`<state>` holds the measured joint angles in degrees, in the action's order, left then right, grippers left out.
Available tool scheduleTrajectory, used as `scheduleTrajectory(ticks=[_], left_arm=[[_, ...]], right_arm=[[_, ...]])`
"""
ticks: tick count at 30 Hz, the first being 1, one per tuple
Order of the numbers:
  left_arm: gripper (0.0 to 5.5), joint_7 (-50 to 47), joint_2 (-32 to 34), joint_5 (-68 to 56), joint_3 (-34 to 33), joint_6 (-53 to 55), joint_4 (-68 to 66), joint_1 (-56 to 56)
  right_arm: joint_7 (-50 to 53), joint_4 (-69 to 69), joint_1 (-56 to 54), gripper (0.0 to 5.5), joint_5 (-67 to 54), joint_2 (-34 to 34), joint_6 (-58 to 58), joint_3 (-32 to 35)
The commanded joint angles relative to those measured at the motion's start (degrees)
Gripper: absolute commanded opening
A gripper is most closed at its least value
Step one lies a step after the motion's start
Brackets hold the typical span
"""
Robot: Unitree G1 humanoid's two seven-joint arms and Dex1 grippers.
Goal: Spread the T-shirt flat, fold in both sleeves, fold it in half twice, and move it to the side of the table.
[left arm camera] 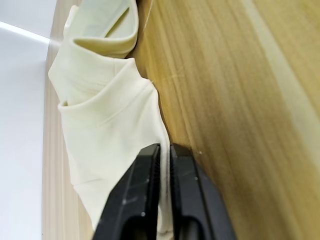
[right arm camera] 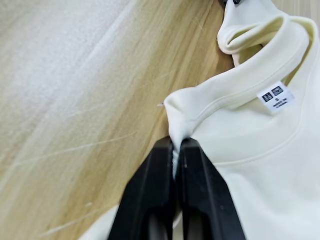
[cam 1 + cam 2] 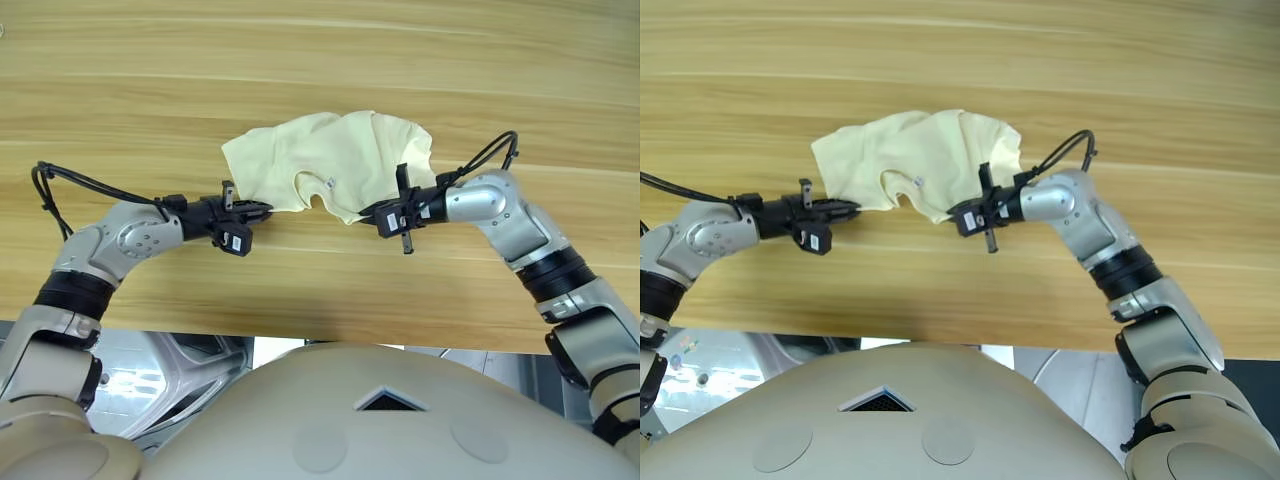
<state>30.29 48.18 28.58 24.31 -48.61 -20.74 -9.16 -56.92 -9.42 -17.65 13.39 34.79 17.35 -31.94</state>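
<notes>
Wood table (image 3: 320, 60); left gripper (image 3: 266, 210), right gripper (image 3: 364, 213) pinch T-shirt (image 3: 330, 155); neck label (image 2: 276, 95).

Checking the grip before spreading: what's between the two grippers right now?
The near edge of the T-shirt spans from the left gripper to the right gripper; both pinch it, as the two eye views show.

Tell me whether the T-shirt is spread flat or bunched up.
Bunched up: the T-shirt lies in rumpled folds, left claw and right claw pinching its near edge.
</notes>
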Motion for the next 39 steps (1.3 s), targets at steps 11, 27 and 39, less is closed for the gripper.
scheduleTrajectory(ticks=[11,27,39], left_arm=[[0.02,14.87,-3.89,-36.89,-19.56,12.19,-15.04,-48.58],[0.02,61.17,11.29,-79.64,-38.06,15.57,37.2,11.37],[0.02,-4.53,-8.88,-3.29,1.73,37.07,-42.68,-78.43]], right_arm=[[3.2,-18.7,-39.28,0.0,-22.5,7.02,0.12,33.18],[-35.57,33.94,16.47,0.0,-71.72,26.05,7.46,45.69],[41.96,-55.4,-67.8,0.0,1.27,3.48,-17.95,11.55]])
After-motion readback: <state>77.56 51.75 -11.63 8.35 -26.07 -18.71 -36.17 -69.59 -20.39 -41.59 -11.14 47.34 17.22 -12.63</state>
